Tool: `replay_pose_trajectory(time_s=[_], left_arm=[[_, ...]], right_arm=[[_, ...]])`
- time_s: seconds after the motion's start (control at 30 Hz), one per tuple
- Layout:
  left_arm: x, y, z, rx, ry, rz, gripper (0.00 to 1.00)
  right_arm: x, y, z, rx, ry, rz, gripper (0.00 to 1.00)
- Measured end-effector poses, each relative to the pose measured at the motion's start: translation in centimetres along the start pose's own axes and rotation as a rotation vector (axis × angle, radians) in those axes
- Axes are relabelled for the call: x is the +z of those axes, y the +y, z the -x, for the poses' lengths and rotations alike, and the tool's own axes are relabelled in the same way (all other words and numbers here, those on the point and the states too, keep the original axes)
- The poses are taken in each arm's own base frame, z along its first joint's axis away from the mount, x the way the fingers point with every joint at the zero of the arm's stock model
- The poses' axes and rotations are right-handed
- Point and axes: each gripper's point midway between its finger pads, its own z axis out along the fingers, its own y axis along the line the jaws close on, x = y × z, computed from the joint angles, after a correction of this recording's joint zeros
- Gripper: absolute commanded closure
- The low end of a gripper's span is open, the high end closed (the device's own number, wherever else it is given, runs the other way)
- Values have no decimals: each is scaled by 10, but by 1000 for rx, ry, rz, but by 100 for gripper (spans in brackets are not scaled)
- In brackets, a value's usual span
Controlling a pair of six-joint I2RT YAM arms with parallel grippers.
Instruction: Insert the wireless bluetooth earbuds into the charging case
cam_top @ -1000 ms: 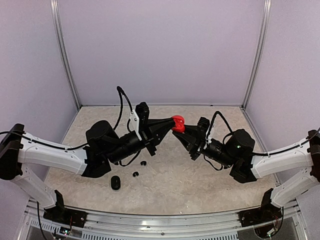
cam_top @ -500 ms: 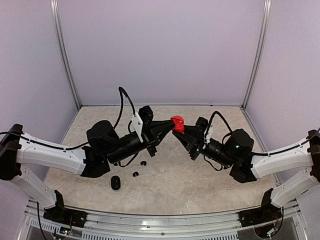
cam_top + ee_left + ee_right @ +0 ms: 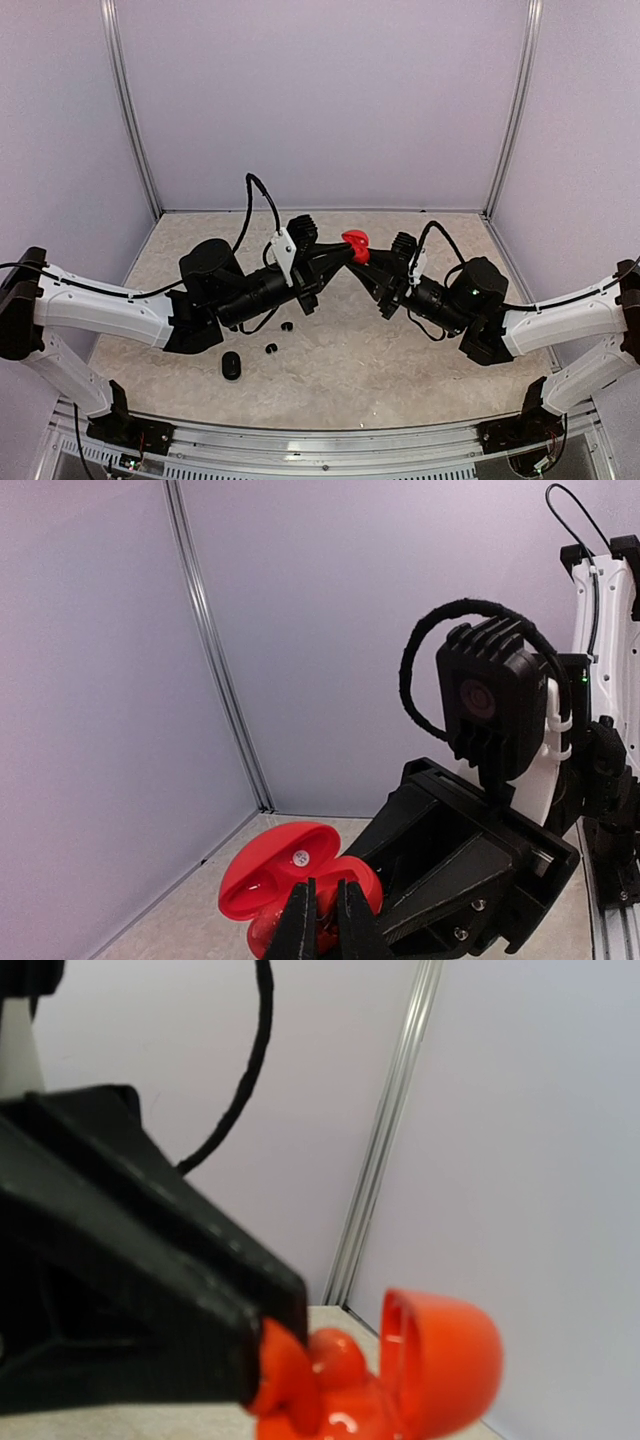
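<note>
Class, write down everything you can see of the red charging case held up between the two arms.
The red charging case is a glossy, pebble-shaped plastic shell, hinged open: its lid tilts up, a small white mark inside it. It hangs above the table, not resting on it. The right gripper appears to clamp its base from one side; the left gripper holds nearly closed fingertips at the open base. Whether an earbud sits inside cannot be told.
</note>
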Motion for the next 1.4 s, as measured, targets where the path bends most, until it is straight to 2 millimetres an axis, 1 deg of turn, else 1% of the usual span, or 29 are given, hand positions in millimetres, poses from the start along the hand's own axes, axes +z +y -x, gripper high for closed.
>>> replay_pose_trajectory(time_s=[0.2, 0.3, 0.37, 0.47, 0.63, 0.77, 0.87, 1.0, 1.2, 1.4], left_arm=[[0, -2, 1, 15, 12, -7, 72], [-3, -8, 2, 36, 27, -21, 63], [-5, -13, 4, 52, 35, -32, 59], [-9, -16, 12, 65, 31, -44, 53], [-23, -11, 29, 75, 9, -40, 42], [-32, -6, 35, 89, 29, -44, 40], [-38, -1, 29, 100, 74, -66, 39], [-44, 1, 19, 101, 140, -107, 39], [-45, -7, 20, 69, 159, -168, 40], [-44, -15, 13, 50, 178, -210, 40]], right_arm=[[0, -1, 2, 3, -5, -6, 91], [0, -2, 5, 9, -16, -8, 91], [-1, -3, 9, 12, -28, -10, 91], [-2, -4, 13, 18, -43, -15, 91], [-3, -2, 16, 28, -51, -1, 91], [-5, 6, 19, 32, -62, 60, 92], [-7, 17, 20, 39, -64, 133, 93], [-9, 30, 16, 56, -52, 214, 93], [-12, 43, 12, 70, -38, 286, 93], [-15, 50, 9, 78, -27, 329, 93]])
